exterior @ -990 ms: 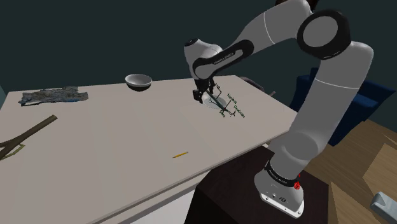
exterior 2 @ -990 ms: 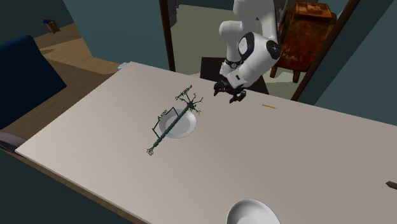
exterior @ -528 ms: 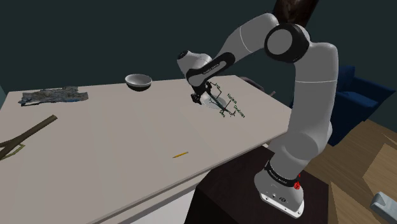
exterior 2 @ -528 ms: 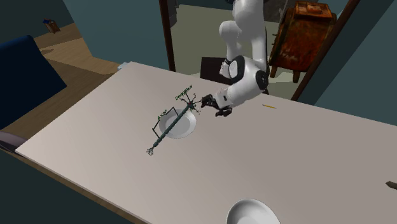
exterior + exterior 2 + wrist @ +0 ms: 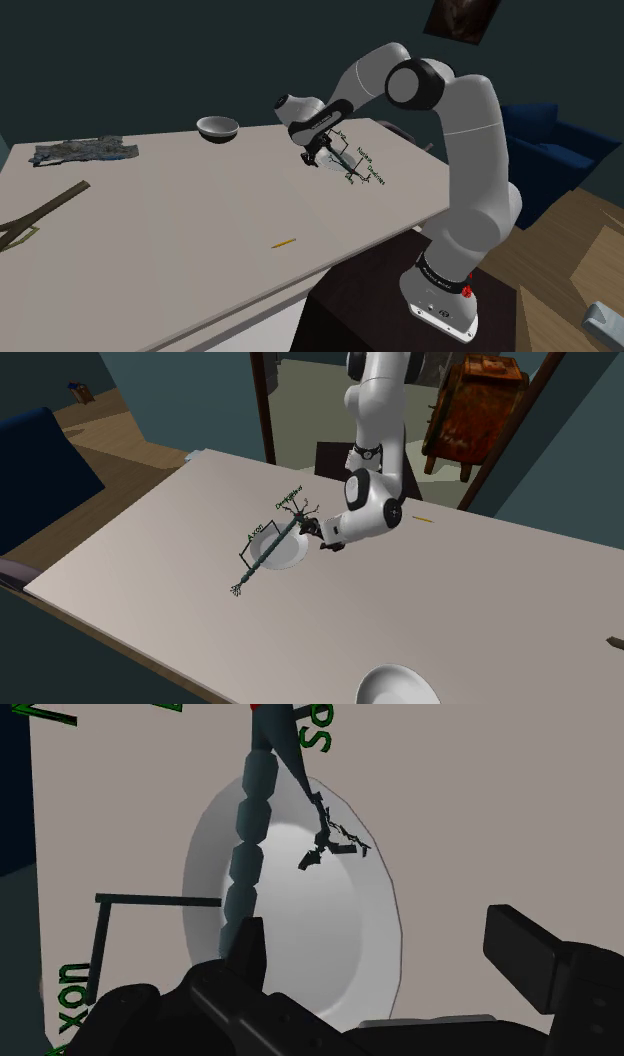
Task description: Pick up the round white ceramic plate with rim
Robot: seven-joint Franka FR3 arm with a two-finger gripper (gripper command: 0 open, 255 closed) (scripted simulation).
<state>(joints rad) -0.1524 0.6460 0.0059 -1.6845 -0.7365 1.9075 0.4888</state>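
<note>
Gripper (image 5: 380, 944): fingers (image 5: 530, 959) spread wide apart, nothing clasped between them. It holds nothing.

- Plate (image 5: 300, 934): round, white, with a raised rim, lying flat on the pale table (image 5: 480, 602). In the wrist view it sits just ahead of the gripper, its near rim falling in the gap between the two fingers.
- Neuron model (image 5: 246, 864): a dark teal chain of bead-like segments with green lettering. It lies across the plate, running over one side of the rim. A small branching dark arm of the model sticks out above the plate's rim.
- One finger rises in front of the lower end of the segment chain. Cannot tell whether it touches the chain or the plate.
- The other finger stands off the plate's right side in the wrist view, over bare table.
- In the second exterior view the gripper is low and just beside the plate's edge, on the side toward the arm's stand. The hand is tipped toward the plate.
- Pencil (image 5: 284, 243): small, yellow, well apart from the plate, on open table.
- Bowl (image 5: 217, 127): grey, near the table's far edge, well apart from the plate.
</note>
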